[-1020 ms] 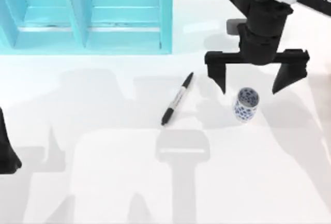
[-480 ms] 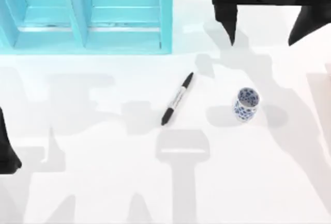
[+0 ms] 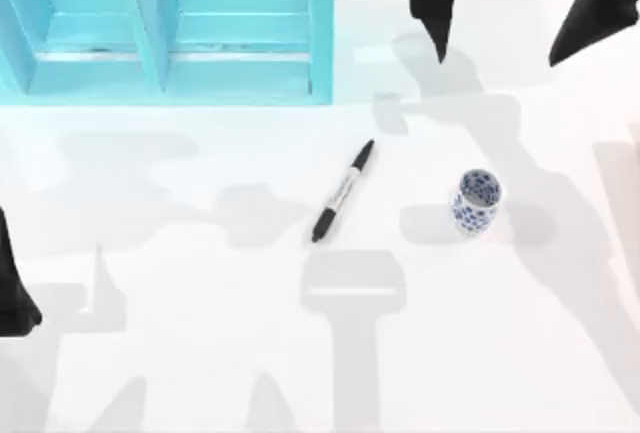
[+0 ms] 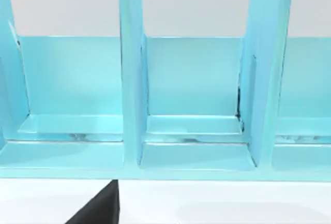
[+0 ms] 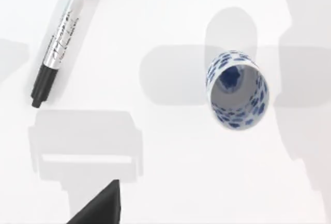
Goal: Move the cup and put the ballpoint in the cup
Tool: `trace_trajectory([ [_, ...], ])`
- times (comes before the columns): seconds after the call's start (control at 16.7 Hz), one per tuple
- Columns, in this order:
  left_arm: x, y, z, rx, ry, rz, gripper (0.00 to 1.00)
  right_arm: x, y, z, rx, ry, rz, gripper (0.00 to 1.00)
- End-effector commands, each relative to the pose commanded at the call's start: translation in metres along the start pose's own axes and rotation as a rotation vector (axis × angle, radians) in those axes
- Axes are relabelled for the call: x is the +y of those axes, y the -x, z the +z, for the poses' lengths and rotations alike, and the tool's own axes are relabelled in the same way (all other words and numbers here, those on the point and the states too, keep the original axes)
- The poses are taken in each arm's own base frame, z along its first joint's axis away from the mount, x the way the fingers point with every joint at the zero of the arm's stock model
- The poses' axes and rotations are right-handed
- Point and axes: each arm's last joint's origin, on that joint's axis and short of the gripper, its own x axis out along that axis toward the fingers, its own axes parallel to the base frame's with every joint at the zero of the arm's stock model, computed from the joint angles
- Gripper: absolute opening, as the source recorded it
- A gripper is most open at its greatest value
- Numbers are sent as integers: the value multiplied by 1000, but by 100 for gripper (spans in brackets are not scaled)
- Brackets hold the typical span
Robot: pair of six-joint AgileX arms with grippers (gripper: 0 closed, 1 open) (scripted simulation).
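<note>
A: What's around your work area?

B: A blue shelf [image 3: 170, 28] stands at the table's [image 3: 200, 353] far left; nothing lies between the pen [image 3: 342, 191] and the cup [image 3: 476, 202].

A: Where are they?

B: The cup stands upright right of centre; the pen lies flat, apart to its left.

A: Your grippers?

B: The right gripper [image 3: 508, 11] hangs at the far edge, fingers spread wide. The left arm [image 3: 14, 293] sits parked at the left edge; its jaws you can't judge.

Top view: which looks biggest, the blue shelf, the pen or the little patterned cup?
1. Turquoise shelf unit, by far the largest.
2. Ballpoint: longer than the cup, though much slimmer.
3. Cup, smallest.
</note>
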Motion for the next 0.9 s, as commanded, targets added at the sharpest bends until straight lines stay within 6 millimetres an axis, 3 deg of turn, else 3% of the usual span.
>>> trace_trajectory([
  [0.24,0,0,0,0,0,0,100,14,-22,6,0,-82,22,100],
  [0.54,0,0,0,0,0,0,100,50,-78,9,-11,-268,90,100],
  [0.78,0,0,0,0,0,0,100,75,-123,0,2,-408,138,100],
  [0.9,0,0,0,0,0,0,100,81,-137,-5,14,-447,146,100],
])
